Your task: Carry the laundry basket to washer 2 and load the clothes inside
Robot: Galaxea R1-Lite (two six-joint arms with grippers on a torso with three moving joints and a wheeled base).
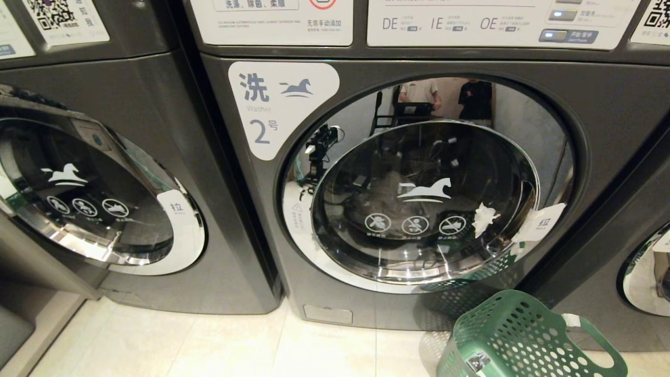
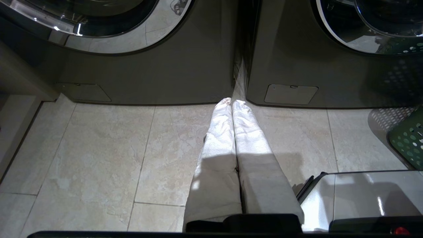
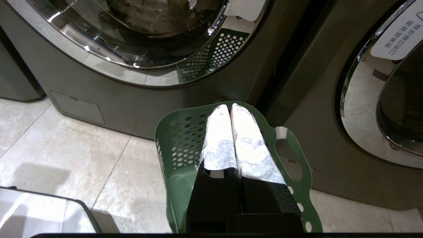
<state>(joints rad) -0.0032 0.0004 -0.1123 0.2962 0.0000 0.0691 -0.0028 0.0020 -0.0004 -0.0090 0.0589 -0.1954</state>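
Washer 2 [image 1: 419, 199], label "洗 Washer 2号" [image 1: 277, 104], pull tab "拉" [image 1: 542, 222].

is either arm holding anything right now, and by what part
Nothing is held. The left gripper is shut over bare floor; the right gripper is shut above the green perforated plastic laundry basket, gripping nothing.

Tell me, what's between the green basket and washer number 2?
Nothing: in the head view only bare floor tile separates the basket from washer 2. The right wrist view shows the same.
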